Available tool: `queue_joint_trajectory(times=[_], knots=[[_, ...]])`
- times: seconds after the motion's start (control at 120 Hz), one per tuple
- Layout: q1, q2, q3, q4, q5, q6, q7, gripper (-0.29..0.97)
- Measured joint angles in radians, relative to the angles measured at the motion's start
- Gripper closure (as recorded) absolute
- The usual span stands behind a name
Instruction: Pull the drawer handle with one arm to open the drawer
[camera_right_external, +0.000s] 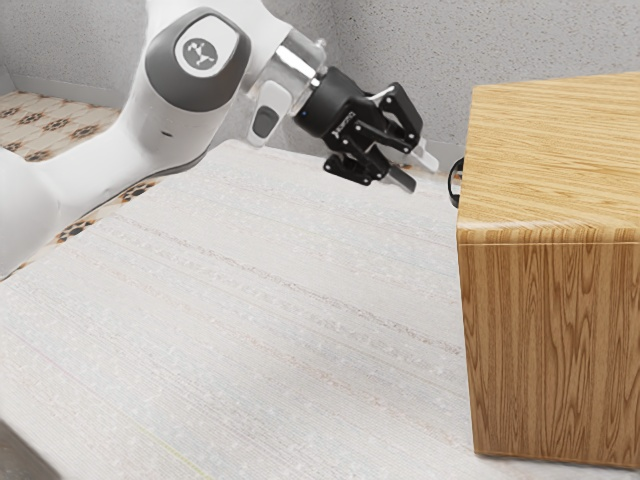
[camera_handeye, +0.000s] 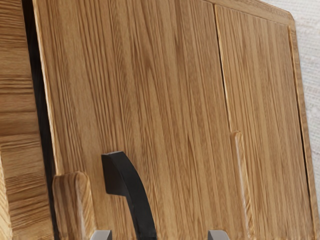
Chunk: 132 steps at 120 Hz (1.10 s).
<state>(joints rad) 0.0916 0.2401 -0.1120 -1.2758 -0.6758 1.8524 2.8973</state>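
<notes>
Exterior view: jaws spread wide, near the black drawer handle (camera_right_external: 455, 184) but apart from it.

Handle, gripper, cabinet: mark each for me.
handle (camera_handeye: 134, 200), wrist view, middle of the black curved bar.
gripper (camera_right_external: 421, 173), exterior view, midway between the open fingertips.
cabinet (camera_right_external: 545, 330), exterior view, its near side wall.
</notes>
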Motion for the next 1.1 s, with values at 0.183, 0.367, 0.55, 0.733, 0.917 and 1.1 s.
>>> queue_joint_trajectory(times=[0.183,0.367,0.55,0.733,0.917,1.1], knots=[[0.006,0.04,-0.001,0.028,-0.014,-0.001,0.0,0.5],[0.012,0.051,-0.014,0.03,-0.035,-0.001,0.0,0.5],[0.011,0.076,-0.042,0.05,-0.051,-0.001,0.0,0.5],[0.015,0.077,-0.043,0.051,-0.051,-0.001,0.0,0.62],[0.011,0.074,-0.041,0.046,-0.042,-0.001,0.0,0.74],[0.005,0.07,-0.042,0.042,-0.031,0.0,0.0,0.79]])
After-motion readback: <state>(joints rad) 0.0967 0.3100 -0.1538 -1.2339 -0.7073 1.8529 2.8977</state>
